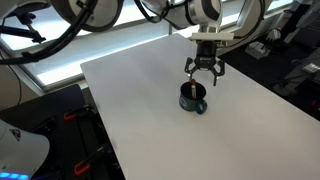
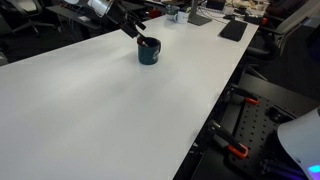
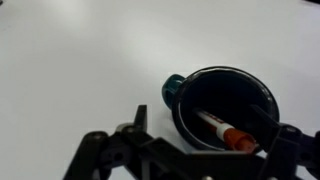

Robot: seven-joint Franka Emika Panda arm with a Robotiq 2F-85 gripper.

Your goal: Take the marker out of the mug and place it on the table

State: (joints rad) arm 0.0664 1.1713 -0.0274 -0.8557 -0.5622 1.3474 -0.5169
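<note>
The dark blue mug [image 1: 193, 99] stands upright on the white table [image 1: 140, 110], also seen in an exterior view [image 2: 148, 51]. In the wrist view the mug [image 3: 182, 92] has its handle at the left. The marker [image 3: 222, 130] leans inside it, with its orange-red end toward the near rim. My gripper [image 1: 203, 72] hangs just above the mug's mouth with its fingers spread open. In the wrist view the gripper [image 3: 202, 118] straddles the mug opening, one finger outside the left wall and one at the right. It touches nothing I can see.
The table [image 2: 110, 110] stretches wide around the mug. Dark equipment and cables [image 2: 232, 30] lie at its far end. A black stand with orange clamps [image 2: 245, 120] is beside the table edge. Windows and chairs lie beyond the table [image 1: 40, 30].
</note>
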